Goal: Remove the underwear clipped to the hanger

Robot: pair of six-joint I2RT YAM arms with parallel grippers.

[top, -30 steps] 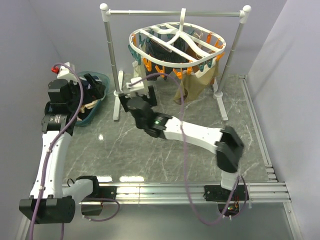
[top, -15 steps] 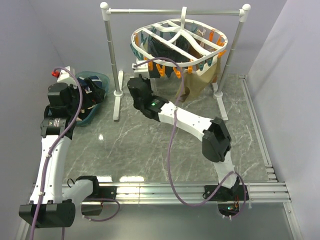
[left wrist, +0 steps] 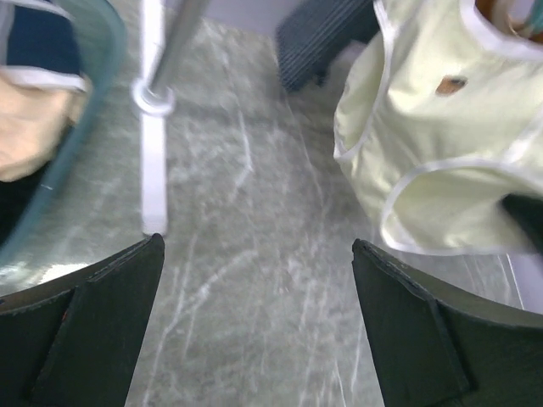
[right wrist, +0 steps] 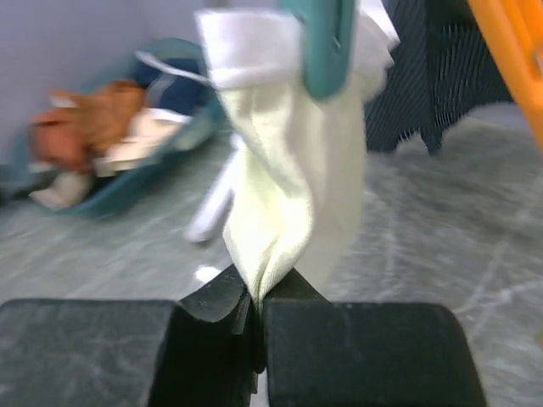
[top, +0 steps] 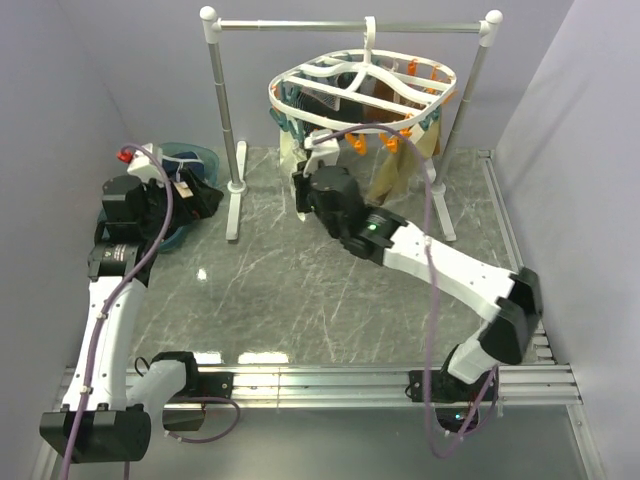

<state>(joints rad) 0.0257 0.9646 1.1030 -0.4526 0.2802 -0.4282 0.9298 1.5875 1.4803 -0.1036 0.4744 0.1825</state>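
The white oval hanger (top: 365, 88) hangs by its hook from the rail. A cream-beige underwear brief (right wrist: 288, 186) hangs from a teal clothespin (right wrist: 327, 42) at its near-left rim. My right gripper (right wrist: 259, 297) is shut on the lower fold of this brief, just below the rim (top: 308, 160). A dark striped brief (right wrist: 433, 76) and a tan-brown one (top: 390, 175) also hang from the hanger. My left gripper (left wrist: 259, 280) is open with nothing between its fingers, high over the table beside the basin (top: 195, 192). The cream brief (left wrist: 441, 153) appears ahead of it.
The silver-and-white rail stand (top: 222, 100) holds the hanger; its left pole and foot (left wrist: 153, 170) are close to my left gripper. A teal basin (top: 195, 150) at the far left holds several cloth pieces (right wrist: 93, 119). Grey walls close in the left, back and right.
My right gripper rose to the hanger's near-left rim and shut on the cream brief. The hanger swung a little to the right. My left gripper turned slightly away from the basin.
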